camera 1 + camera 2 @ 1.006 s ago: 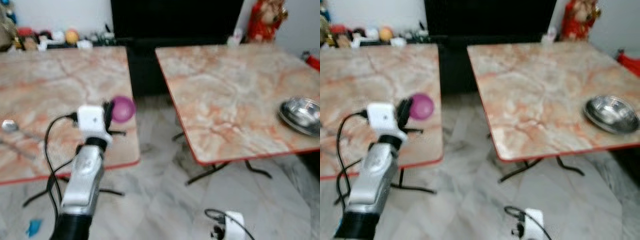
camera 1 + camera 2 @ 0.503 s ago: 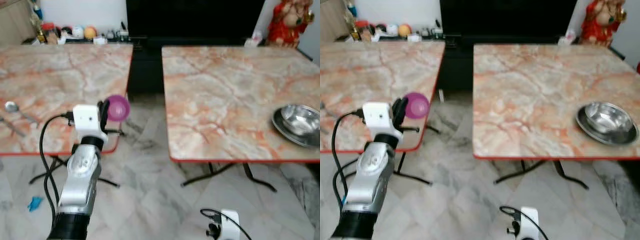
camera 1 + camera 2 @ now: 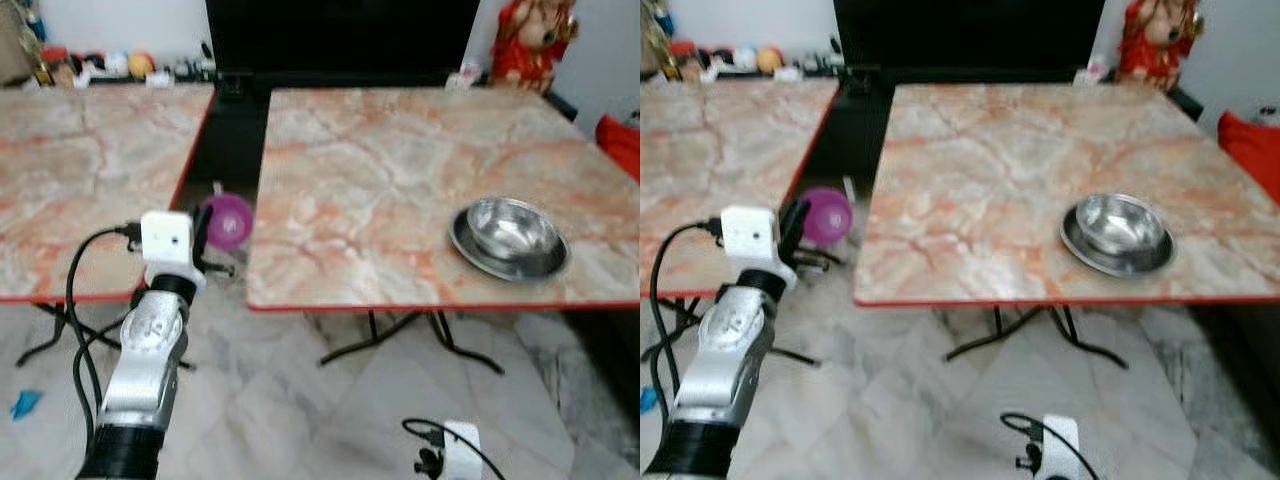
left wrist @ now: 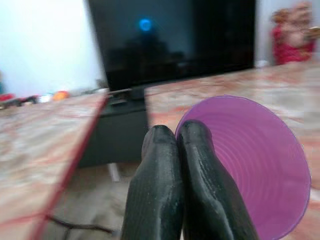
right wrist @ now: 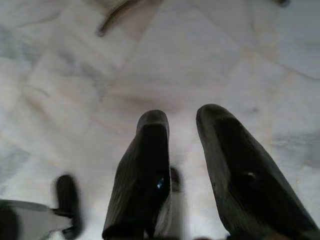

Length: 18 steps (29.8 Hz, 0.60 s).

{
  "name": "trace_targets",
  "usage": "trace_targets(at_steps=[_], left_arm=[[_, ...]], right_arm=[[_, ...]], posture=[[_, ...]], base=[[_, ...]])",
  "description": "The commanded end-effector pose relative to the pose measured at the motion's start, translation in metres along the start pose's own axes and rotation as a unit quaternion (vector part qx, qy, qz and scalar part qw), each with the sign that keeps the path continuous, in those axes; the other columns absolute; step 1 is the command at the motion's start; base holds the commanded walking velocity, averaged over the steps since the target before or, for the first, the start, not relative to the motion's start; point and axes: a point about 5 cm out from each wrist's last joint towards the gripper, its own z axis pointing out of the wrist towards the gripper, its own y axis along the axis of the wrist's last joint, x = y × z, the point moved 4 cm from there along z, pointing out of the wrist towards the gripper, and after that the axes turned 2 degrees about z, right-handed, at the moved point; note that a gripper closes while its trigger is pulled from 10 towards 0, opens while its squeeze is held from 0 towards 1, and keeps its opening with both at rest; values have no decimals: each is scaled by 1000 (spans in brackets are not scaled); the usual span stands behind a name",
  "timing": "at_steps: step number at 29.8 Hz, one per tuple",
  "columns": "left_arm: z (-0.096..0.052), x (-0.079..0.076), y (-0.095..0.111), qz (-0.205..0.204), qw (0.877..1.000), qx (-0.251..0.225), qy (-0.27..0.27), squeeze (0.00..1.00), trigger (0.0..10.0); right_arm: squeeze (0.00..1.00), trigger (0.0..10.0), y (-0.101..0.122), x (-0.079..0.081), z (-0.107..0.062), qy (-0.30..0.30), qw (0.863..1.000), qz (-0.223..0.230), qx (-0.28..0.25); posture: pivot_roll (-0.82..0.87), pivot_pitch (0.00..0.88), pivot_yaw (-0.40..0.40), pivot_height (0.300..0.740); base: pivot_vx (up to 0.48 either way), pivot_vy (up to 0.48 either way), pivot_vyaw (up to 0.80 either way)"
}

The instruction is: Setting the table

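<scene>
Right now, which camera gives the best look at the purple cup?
The left wrist view: the purple cup is large there, its ribbed inside facing the camera, pinched at the rim by the left gripper. Both eye views show it small and blurred, above the gap between the tables. The right wrist view faces the floor.

The left gripper (image 4: 177, 137) has its two black fingers (image 4: 160, 190) pressed together, clamping the rim of a purple cup (image 4: 255, 165). The cup's open mouth faces the camera. Beyond it lie a marble-patterned tabletop (image 4: 240, 82), a second tabletop (image 4: 35, 130) beside it, and a dark screen (image 4: 170, 40).
</scene>
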Motion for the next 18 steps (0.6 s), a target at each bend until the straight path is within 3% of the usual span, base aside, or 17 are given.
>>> trace_targets(at_steps=[1,4,18], left_arm=[[1,6,5,13,1000,-10,-2,0,10000],[1,8,3,29,999,-8,-14,0,10000],[2,7,-1,8,1000,1,-6,0,10000]], right_arm=[[0,10000,1,0,0,0,1000,0,-1],[0,10000,1,-1,0,-1,1000,0,0],[0,10000,0,0,0,2,1000,-9,2]], posture=[[57,0,-18,736],[58,0,-20,736],[55,0,-21,736]], base=[[0,-386,0],[0,-387,0],[0,-388,0]])
